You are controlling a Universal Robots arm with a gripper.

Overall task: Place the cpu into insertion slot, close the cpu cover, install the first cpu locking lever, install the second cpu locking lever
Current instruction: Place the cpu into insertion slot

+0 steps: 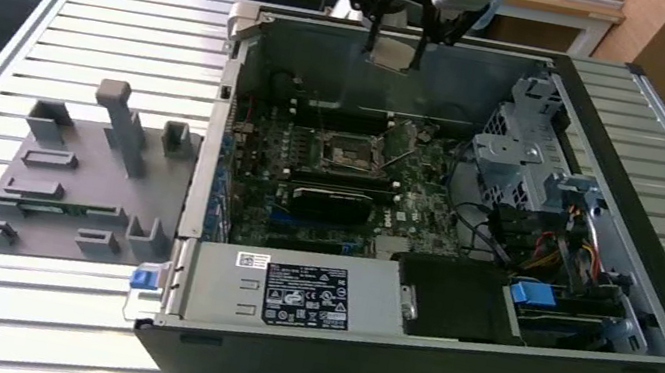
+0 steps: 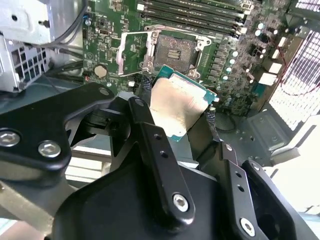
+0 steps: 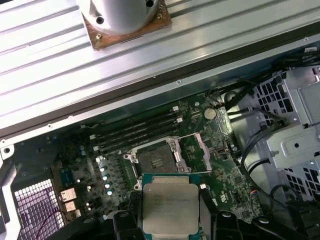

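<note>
Black finger links of the gripper (image 2: 178, 109) sit closest in the second wrist view, clamped from two opposite sides on the cpu (image 2: 172, 97). The chip is pinched by its edges, its pale metal top facing the camera and its green rim showing at the corners.

Exterior view: gripper (image 1: 394, 51) and cpu (image 1: 391, 53) hang in the air above the far wall of the open computer case (image 1: 411, 367) – clear of the board, the chip slightly tilted.

Insertion slot (image 1: 349, 154) is on the green motherboard (image 1: 426, 210) inside the case, below the held chip and well apart from it. In both wrist views the slot (image 2: 174, 52) (image 3: 156, 162) is bare, its dark contact field exposed, nothing seated in it.

Cpu cover (image 2: 121, 52) is swung open, its thin silvery frame standing just beside the slot, with green board visible through its window.

Other fixtures:
- Memory slots (image 3: 135, 131) run in long rows near the slot.
- A black heatsink-like block (image 1: 330, 202) lies on the near side of the slot in the exterior view.
- The power supply box (image 1: 287, 293), with a black label, sits at the case's near edge.
- A grey holder (image 1: 78, 174) with upright pegs rests on the slatted table (image 1: 16, 301), on the exterior view's left – beside the case.
</note>
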